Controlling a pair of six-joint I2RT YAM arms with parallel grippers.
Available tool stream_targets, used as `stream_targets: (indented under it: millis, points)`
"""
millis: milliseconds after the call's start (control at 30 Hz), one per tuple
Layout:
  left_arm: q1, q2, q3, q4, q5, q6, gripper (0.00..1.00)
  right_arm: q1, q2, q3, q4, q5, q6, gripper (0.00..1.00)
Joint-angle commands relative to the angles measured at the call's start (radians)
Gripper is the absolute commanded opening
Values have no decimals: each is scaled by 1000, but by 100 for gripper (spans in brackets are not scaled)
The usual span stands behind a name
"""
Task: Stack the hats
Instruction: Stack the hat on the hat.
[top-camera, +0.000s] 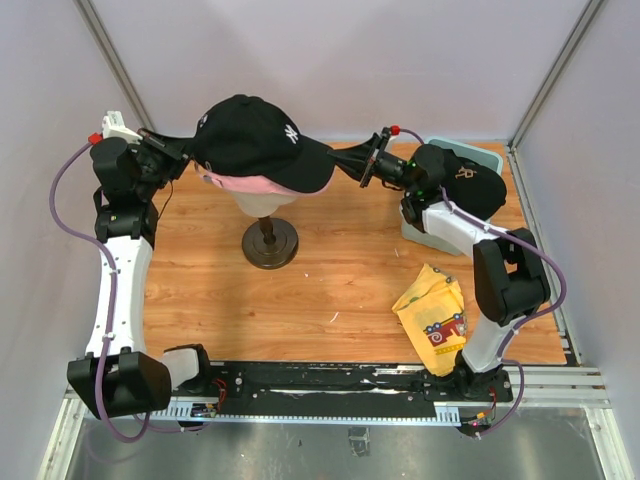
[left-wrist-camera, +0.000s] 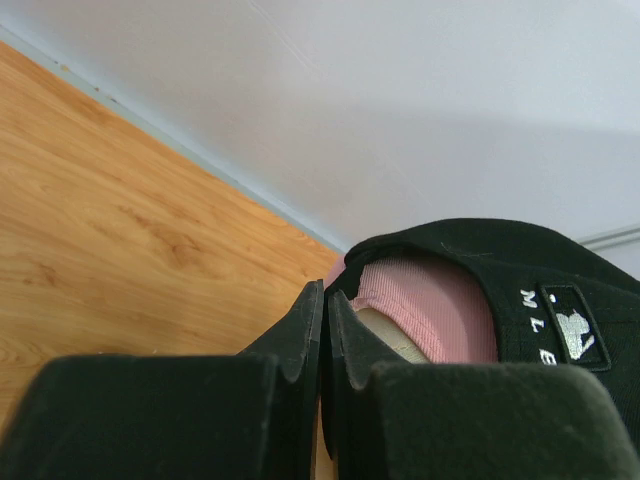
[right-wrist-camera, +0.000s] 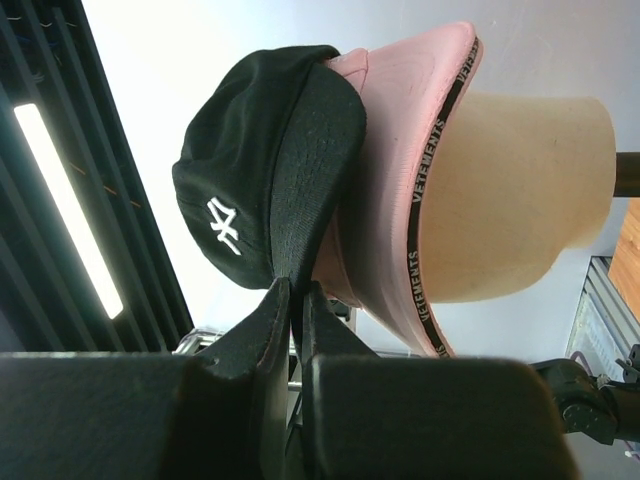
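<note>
A black hat with a white logo (top-camera: 255, 135) sits over a pink hat (top-camera: 245, 184) on the cream mannequin head. My left gripper (top-camera: 186, 152) is at the black hat's back edge. In the left wrist view the jaws of the left gripper (left-wrist-camera: 325, 305) are pressed together on the rim of the black hat (left-wrist-camera: 520, 280), with the pink hat (left-wrist-camera: 430, 310) under it. My right gripper (top-camera: 350, 166) is shut on the black hat's brim. The right wrist view shows the right gripper (right-wrist-camera: 295, 290) pinching the black hat (right-wrist-camera: 270, 150) by its brim, beside the pink hat (right-wrist-camera: 395, 180).
The mannequin head (right-wrist-camera: 520, 190) stands on a dark round base (top-camera: 270, 244) mid-table. Another dark hat (top-camera: 472, 182) lies in a pale blue bin (top-camera: 488, 153) at the right. A yellow cloth with red print (top-camera: 435, 315) lies near the right arm's base.
</note>
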Motion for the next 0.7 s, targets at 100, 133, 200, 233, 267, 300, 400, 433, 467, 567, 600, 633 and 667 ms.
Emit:
stream_targets:
  millis: [100,133,200,233,267,300,400,433,467,567,600,633,667]
  points:
    - [7,4,-6,-16,-21,26,2,-19,-30,-66,12,-38,-49,1]
    - [7,2,-8,-18,-22,28,1,-19,-32,-77,15,-39,-50,1]
    - [7,1,-13,-20,-24,27,1,-19,-32,-89,22,-41,-52,1]
    - [8,0,-16,-20,-24,27,1,-19,-33,-94,20,-43,-56,1]
    - [7,2,-18,-21,-25,28,0,-19,-34,-99,20,-44,-61,1]
    - [7,2,-20,-22,-25,28,0,-19,-34,-104,18,-45,-66,1]
    - [7,2,-26,-26,-29,29,1,-19,-32,-120,17,-47,-80,1]
    - [8,3,-28,-28,-31,29,1,-19,-31,-126,17,-48,-83,1]
    - [8,3,-28,-30,-34,31,0,-19,-31,-131,15,-49,-90,1]
    - [7,6,-34,-33,-34,33,1,-19,-25,-143,9,-50,-102,1]
    - [7,8,-38,-34,-35,33,0,-19,-23,-147,10,-51,-105,1]
    - [8,9,-42,-36,-37,35,0,-19,-19,-148,11,-51,-106,1]
    - [8,9,-47,-36,-37,36,1,-19,-16,-148,9,-52,-108,1]
